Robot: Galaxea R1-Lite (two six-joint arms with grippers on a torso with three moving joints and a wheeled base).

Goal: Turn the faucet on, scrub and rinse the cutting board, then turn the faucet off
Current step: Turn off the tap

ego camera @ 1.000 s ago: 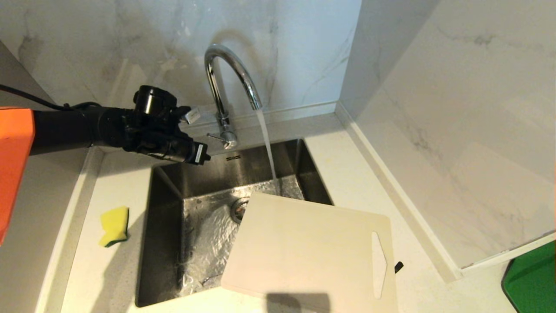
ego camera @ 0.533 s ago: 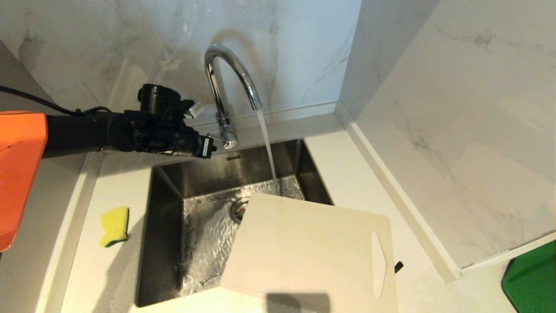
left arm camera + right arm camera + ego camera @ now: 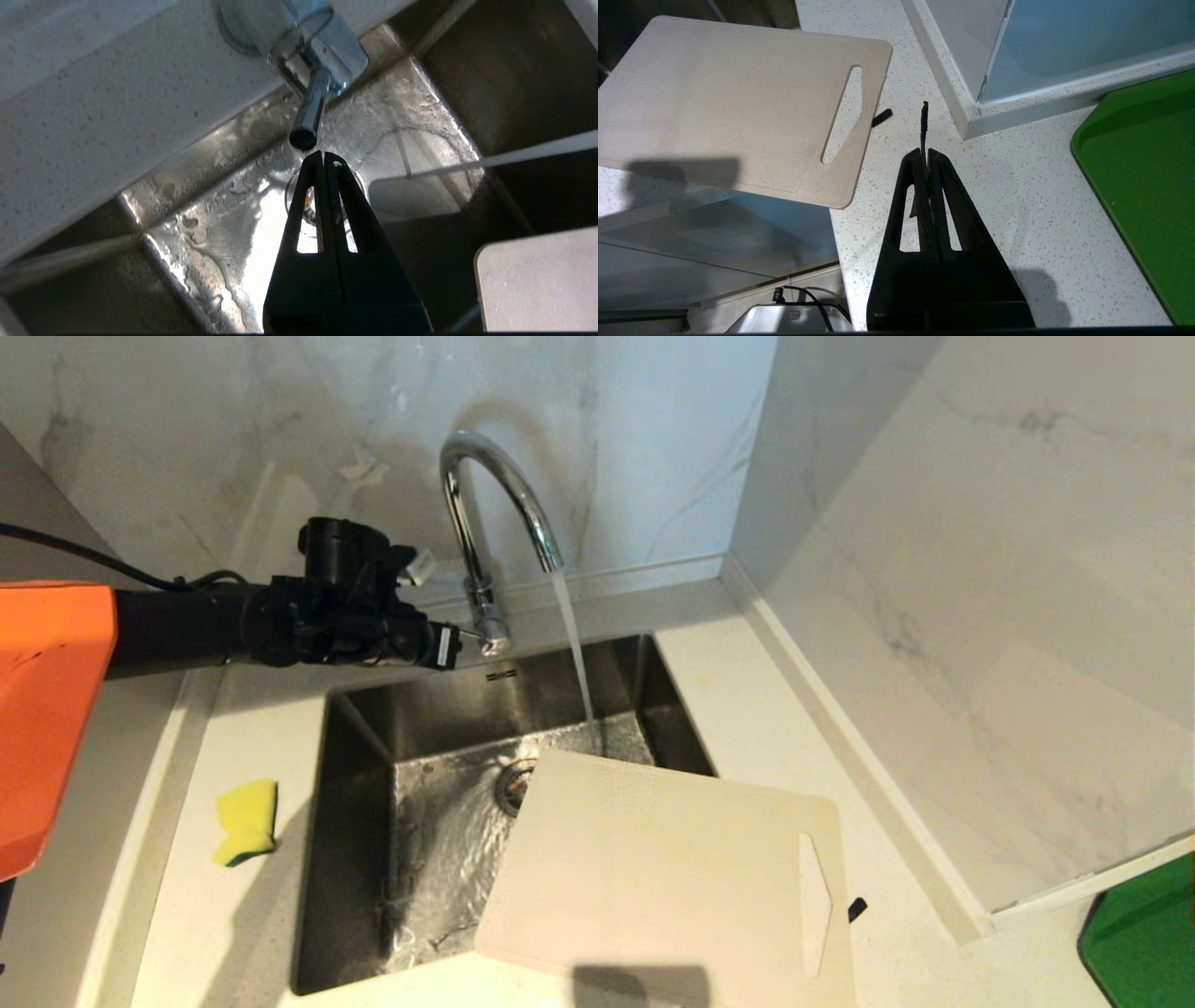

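Water already pours from the faucet [image 3: 495,513], the left end effector [image 3: 324,161] pressed together at its lever [image 3: 308,112], while the cutting board [image 3: 653,868] lies half over the sink [image 3: 355,859].

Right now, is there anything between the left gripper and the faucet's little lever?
Nothing visible. The left gripper, fingers shut, sits just short of the tip of the lever on the faucet, with only a thin gap over the sink. The sponge and cutting board lie well clear of that path.
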